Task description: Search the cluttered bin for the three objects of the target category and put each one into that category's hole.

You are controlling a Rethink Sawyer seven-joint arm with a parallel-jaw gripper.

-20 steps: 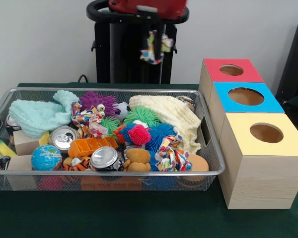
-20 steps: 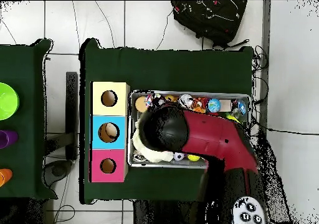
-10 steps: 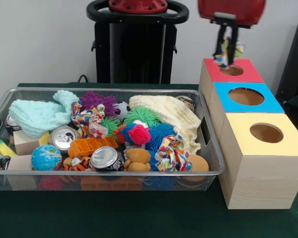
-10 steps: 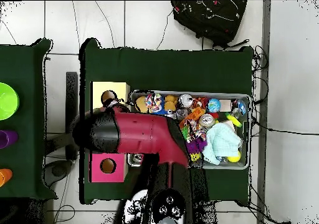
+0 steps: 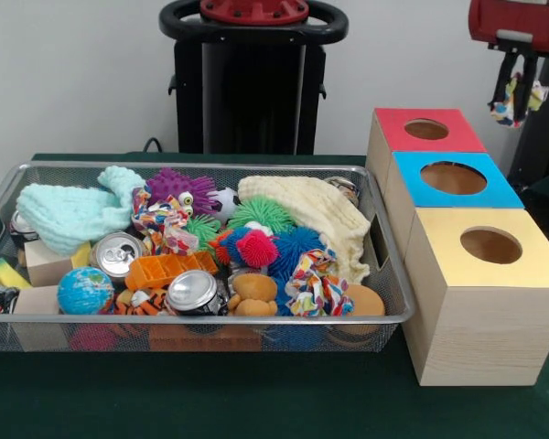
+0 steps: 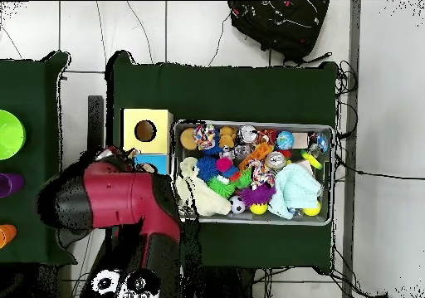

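The end effector (image 5: 517, 87), clamped on a crumpled wrapper, has overshot the red box (image 5: 425, 131), delaying the drop.

My arm (image 6: 124, 203) is stretched out to the side, and in the front view its red end is at the top right corner. My gripper (image 5: 518, 91) hangs straight down from it, high in the air. The black fingers (image 5: 523, 80) are closed on a colourful crumpled wrapper (image 5: 507, 102).
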